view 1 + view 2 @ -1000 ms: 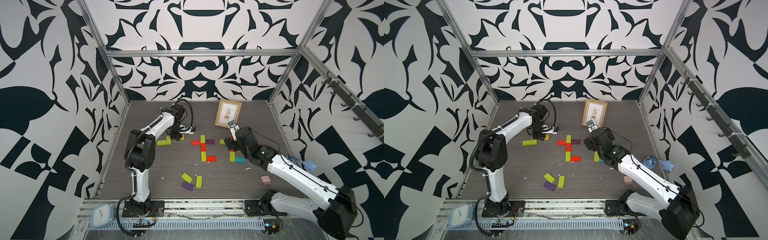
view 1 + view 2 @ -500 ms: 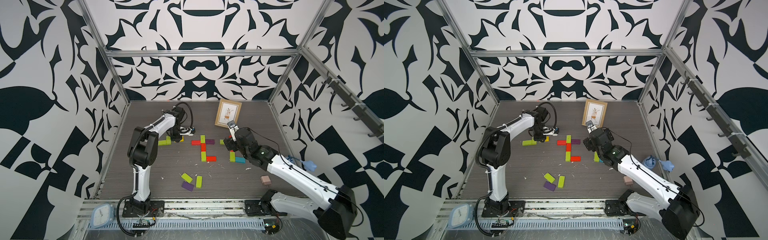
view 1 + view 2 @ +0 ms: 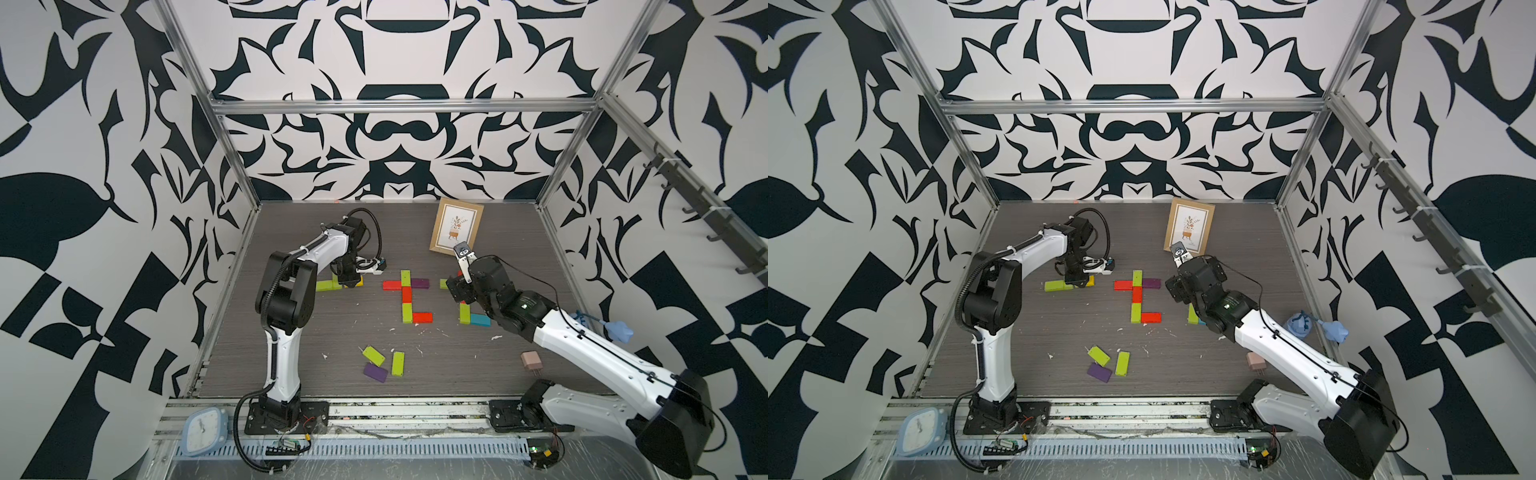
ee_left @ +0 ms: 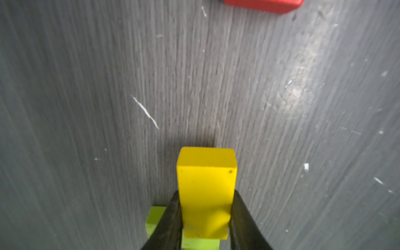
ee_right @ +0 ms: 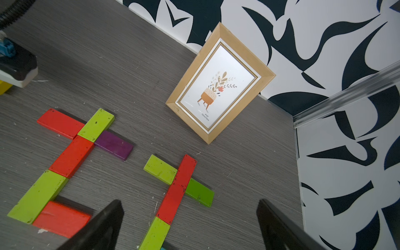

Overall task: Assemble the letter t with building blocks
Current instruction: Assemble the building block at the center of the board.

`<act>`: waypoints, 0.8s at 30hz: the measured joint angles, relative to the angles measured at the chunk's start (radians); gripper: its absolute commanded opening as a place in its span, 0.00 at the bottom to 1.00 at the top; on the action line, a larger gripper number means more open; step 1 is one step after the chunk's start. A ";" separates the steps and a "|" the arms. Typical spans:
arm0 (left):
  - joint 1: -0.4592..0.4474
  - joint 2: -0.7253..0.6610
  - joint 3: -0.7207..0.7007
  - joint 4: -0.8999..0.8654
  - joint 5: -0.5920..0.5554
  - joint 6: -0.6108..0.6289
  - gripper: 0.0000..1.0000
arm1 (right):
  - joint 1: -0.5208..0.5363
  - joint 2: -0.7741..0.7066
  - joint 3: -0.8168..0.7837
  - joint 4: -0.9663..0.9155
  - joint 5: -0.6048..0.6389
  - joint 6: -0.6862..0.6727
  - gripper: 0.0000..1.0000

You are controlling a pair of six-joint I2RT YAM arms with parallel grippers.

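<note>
My left gripper [image 4: 205, 207] was clenched on a yellow block [image 4: 205, 184]. Both black fingers pressed its long sides, and its free end stuck out ahead of them. Part of a lime green block [image 4: 154, 218] showed directly beneath the fingers. I could not tell whether the yellow one touched it or the table. In a top view this grip sat left of the middle of the grey table [image 3: 291, 332], at the end of a lime green row [image 3: 326, 285]. Scuffed table flecked with white chips lay between the yellow block and a red block [image 4: 263, 5] only partly in view.

At mid-table six blocks lay flat and touching. They formed a stem [image 3: 406, 303] of lime green, red and lime green, with a red and a purple block on either side near its far end and a red foot [image 3: 422, 317] at its near end.

My right gripper [image 5: 189, 207] hung with its jaws spread wide and nothing between them. It was above a second figure [image 5: 179, 184] of red and green blocks just right of the first. In both top views my right arm covered most of that figure, and a teal block [image 3: 480, 319] peeked out beside it. A wooden picture frame [image 3: 456, 226] stood propped just behind the right gripper. Nearer the front edge, two lime green blocks and a loose purple block [image 3: 375, 372] lay together. A pale pink plug adapter [image 3: 530, 360] lay near my right arm.
</note>
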State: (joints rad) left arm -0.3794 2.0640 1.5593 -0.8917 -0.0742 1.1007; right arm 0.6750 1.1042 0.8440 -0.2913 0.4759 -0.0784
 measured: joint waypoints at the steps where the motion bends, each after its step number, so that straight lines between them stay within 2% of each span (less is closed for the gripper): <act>1: 0.000 0.000 -0.002 0.002 0.000 0.000 0.00 | 0.001 0.003 0.000 0.000 0.000 0.000 0.99; 24: 0.014 0.016 -0.028 0.039 -0.020 0.023 0.07 | 0.014 0.008 0.000 -0.004 0.004 -0.002 1.00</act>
State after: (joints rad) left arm -0.3656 2.0796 1.5311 -0.8524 -0.0944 1.1233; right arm 0.6895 1.1126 0.8440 -0.2951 0.4797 -0.0807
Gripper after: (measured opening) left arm 0.334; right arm 0.994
